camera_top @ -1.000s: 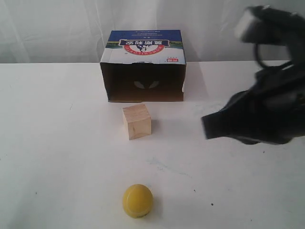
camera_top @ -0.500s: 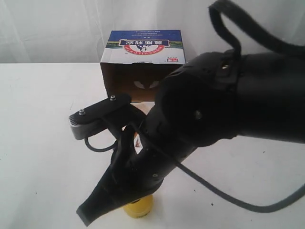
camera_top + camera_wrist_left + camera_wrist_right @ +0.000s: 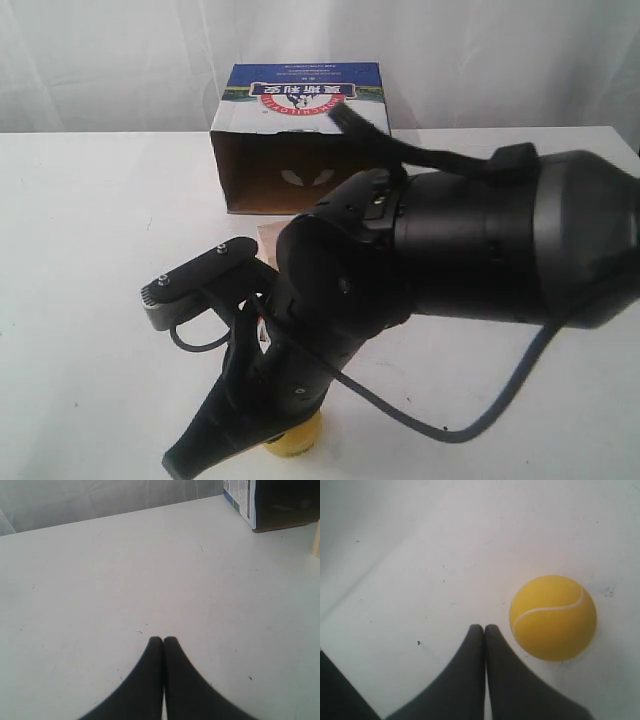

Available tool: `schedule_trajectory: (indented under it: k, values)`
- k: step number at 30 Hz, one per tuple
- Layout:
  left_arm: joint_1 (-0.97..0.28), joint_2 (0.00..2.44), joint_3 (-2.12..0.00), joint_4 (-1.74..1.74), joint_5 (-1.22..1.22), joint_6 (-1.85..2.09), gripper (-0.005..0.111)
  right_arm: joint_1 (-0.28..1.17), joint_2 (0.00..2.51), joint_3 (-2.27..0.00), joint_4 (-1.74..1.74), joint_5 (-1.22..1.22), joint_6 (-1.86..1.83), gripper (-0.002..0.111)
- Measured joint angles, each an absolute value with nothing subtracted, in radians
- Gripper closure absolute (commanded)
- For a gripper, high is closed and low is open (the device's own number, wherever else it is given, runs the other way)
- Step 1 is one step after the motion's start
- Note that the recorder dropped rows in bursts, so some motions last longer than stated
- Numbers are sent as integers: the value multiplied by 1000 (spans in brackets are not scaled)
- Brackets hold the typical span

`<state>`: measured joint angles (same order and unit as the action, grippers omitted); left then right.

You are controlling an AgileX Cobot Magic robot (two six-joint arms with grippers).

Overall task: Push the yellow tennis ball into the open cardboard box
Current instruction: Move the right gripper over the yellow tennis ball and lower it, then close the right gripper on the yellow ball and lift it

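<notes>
The yellow tennis ball (image 3: 553, 617) rests on the white table, just beside the tips of my right gripper (image 3: 484, 626), which is shut with nothing in it. From outside, the right arm reaches across the middle and covers most of the ball (image 3: 297, 437); its gripper (image 3: 182, 462) points down near the front edge. The open cardboard box (image 3: 300, 140) stands at the back, its dark opening facing forward. My left gripper (image 3: 163, 639) is shut and empty over bare table, with the box (image 3: 280, 505) far off to one side.
The pale wooden cube (image 3: 264, 237) between ball and box is almost wholly hidden behind the right arm; a sliver of the cube (image 3: 317, 539) shows in the left wrist view. A white curtain hangs behind the table.
My right arm swung in from the right across the middle, came down by the ball and now covers the cube. The ball and box have not moved.
</notes>
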<state>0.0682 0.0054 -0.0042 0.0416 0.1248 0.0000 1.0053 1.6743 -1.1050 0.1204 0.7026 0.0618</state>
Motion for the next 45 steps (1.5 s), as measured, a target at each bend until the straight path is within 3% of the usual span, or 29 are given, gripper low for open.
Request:
schedule_trajectory:
  k: [34,45]
  values:
    - [68,5,-4,42,125,0,107,874,1749,-1103,-110,745,253,108]
    - [68,5,-4,42,125,0,107,844,1633,-1073,-253,744,391,108]
